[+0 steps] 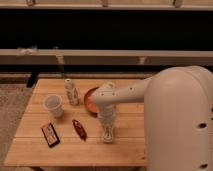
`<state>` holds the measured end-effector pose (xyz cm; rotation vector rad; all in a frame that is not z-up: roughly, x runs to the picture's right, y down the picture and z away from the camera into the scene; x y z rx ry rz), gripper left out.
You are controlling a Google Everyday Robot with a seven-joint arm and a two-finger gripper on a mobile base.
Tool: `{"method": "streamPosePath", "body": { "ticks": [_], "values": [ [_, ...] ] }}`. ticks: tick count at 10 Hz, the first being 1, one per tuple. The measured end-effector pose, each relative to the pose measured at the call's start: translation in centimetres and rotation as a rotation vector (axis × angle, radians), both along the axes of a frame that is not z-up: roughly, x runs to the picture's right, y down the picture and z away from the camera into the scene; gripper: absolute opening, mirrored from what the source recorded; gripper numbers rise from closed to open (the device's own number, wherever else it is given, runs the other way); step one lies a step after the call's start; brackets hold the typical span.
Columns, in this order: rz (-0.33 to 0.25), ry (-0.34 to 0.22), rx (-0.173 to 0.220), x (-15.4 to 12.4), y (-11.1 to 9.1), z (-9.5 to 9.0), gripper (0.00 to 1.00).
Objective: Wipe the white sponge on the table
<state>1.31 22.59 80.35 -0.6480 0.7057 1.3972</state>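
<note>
The biggest thing before us is the robot's white arm (170,100), whose bulky rounded shell fills the right side of the view and reaches left and down over the tabletop (35,150). That tabletop is light-brown wood, laid in planks that run left to right. It stands on a speckled grey floor (12,107), and behind it a pale horizontal rail (150,56) crosses a dark background.

At the end of the arm the gripper (108,134) points straight down near the middle of the tabletop, toward its front edge. Right at its tip we see a small off-white patch that we take to be the white sponge (108,138), lying on the wood under the gripper; we cannot tell which way its long axis runs, nor whether the gripper is closed on it.

Just behind the gripper, partly hidden by the arm, sits an orange bowl (90,101). Left of the bowl a small white bottle (71,92) stands upright, and a clear plastic cup (53,105) stands near it, further left and forward. Nearer the front lie a dark red packet (49,134), angled, and beside it a slim reddish-brown wrapped item (79,128), also lying diagonally.
</note>
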Motion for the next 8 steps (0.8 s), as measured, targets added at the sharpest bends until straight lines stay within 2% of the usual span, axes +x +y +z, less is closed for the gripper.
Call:
{"method": "streamPosePath", "body": {
  "ticks": [2, 4, 5, 8],
  "values": [
    [0.012, 0.001, 0.009, 0.2, -0.3, 0.0, 0.56],
    [0.05, 0.015, 0.037, 2.0, -2.0, 0.1, 0.74],
    [0.067, 0.013, 0.048, 2.4, -2.5, 0.0, 0.8],
    [0.111, -0.008, 0.067, 3.3, -3.1, -0.9, 0.8]
  ]
}}
